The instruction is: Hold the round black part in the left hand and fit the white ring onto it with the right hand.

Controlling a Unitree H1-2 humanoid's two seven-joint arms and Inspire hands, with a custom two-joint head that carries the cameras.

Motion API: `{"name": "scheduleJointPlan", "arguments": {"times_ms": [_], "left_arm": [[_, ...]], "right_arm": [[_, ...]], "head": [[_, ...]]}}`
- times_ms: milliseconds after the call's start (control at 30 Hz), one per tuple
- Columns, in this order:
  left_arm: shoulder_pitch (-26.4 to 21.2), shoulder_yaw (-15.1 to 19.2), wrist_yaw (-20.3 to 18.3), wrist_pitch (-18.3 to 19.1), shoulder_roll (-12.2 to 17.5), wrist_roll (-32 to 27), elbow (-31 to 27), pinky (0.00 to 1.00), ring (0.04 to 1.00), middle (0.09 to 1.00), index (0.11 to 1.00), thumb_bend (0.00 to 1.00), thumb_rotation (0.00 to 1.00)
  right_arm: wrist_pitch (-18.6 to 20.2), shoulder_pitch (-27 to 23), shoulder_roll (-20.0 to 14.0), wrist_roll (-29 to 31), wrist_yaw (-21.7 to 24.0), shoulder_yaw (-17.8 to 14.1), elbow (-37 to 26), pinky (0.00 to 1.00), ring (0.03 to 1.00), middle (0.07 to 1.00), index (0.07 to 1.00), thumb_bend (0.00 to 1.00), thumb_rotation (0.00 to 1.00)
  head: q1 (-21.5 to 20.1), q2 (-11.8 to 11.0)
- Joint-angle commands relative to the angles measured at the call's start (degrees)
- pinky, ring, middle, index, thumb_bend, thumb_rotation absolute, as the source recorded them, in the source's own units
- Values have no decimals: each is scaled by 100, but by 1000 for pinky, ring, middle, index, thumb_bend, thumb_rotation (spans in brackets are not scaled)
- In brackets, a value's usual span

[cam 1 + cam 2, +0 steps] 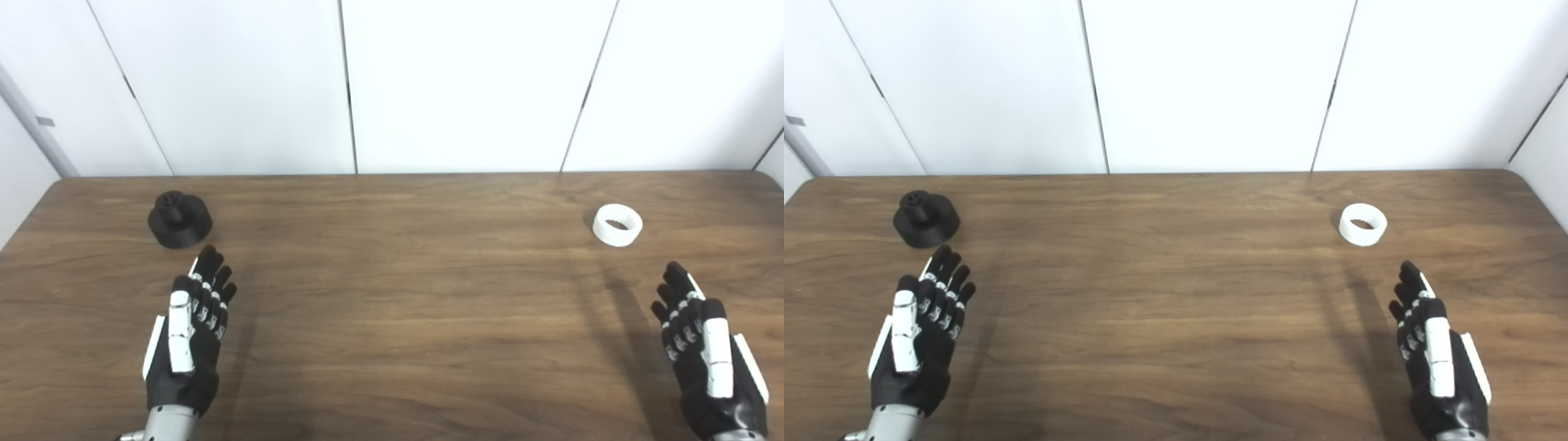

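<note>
The round black part (179, 219) stands on the table at the far left, a stepped disc with a narrower hub on top. My left hand (191, 334) hovers just in front of it, open, fingers stretched toward the part and holding nothing. The white ring (617, 225) lies flat at the far right of the table. My right hand (704, 349) is open a little in front of the ring and slightly to its right, fingers extended, with nothing in it. Neither hand touches its object.
The wooden table (404, 294) fills the view, its far edge meeting white wall panels (465, 86). Its right rear corner is rounded. A wide stretch of bare wood lies between the two hands.
</note>
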Motion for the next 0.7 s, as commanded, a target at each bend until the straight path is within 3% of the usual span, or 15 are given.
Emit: {"name": "scheduleJointPlan", "arguments": {"times_ms": [0, 500, 667], "left_arm": [[274, -39, 5, -163, -145, 71, -83, 1000, 996, 991, 974, 597, 948], [288, -56, 152, -371, -228, 320, -62, 949, 962, 962, 936, 610, 857], [287, -99, 255, -431, -301, 343, -38, 944, 955, 957, 931, 612, 818]], "right_arm": [[-328, -105, -126, 55, 107, -57, -18, 1000, 1000, 994, 960, 565, 953], [-352, -101, -186, 84, 133, -63, 21, 1000, 1000, 999, 967, 551, 976], [-345, -112, -206, 155, 143, -99, 71, 1000, 1000, 1000, 974, 557, 961]], "head": [[14, -5], [123, -29], [294, -212]]}}
